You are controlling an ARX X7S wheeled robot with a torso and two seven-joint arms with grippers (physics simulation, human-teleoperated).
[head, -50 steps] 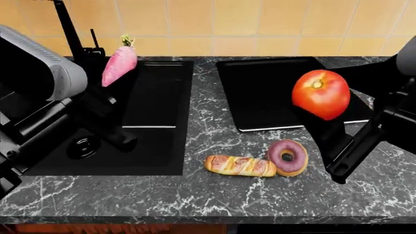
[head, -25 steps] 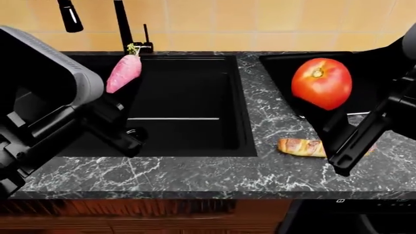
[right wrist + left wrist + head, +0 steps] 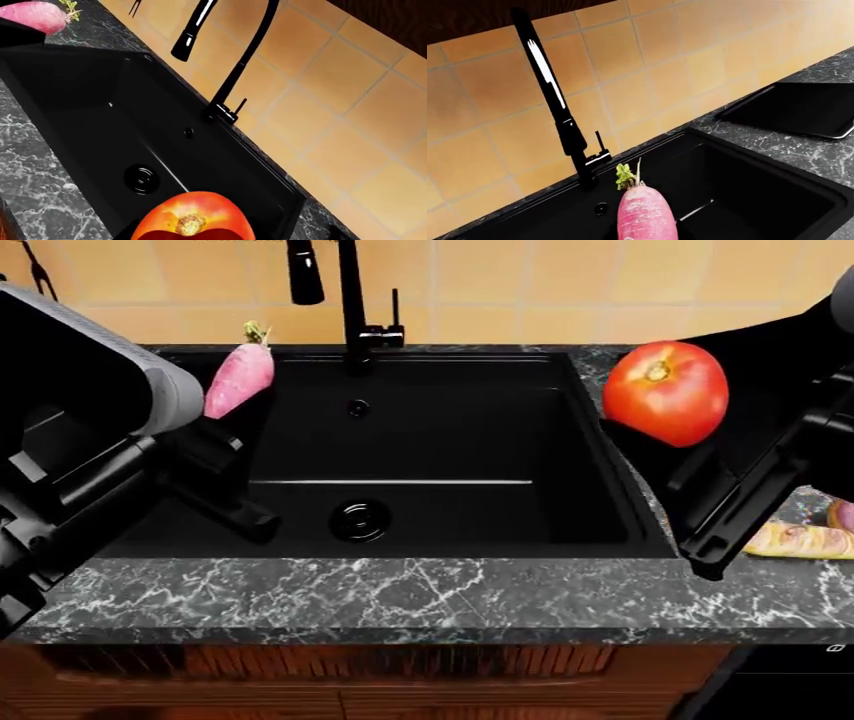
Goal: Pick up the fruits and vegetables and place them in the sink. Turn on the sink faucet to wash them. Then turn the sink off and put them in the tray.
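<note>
The pink radish (image 3: 240, 380), green stem up, hangs over the left end of the black sink (image 3: 441, 455), and my left gripper (image 3: 214, 435) is shut on its lower end. In the left wrist view the radish (image 3: 646, 215) points towards the sink faucet (image 3: 550, 85). My right gripper (image 3: 694, 455) is shut on the red tomato (image 3: 665, 392), held above the sink's right rim. The right wrist view shows the tomato (image 3: 190, 217) over the basin near the drain (image 3: 140, 177). The faucet (image 3: 354, 300) stands at the sink's back edge, its thin lever (image 3: 395, 305) upright. The tray (image 3: 800, 107) lies on the counter to the right of the sink.
A glazed bread roll (image 3: 798, 540) lies on the counter at the far right, partly behind my right arm. The drain (image 3: 360, 520) sits at the basin's front. A tiled wall (image 3: 534, 290) closes off the back, and the counter's front edge (image 3: 400, 625) is close below.
The head view has swung left: the sink now fills the middle, and the tray and pastries have slid off to the right. Both grippers still hold the radish and tomato.
</note>
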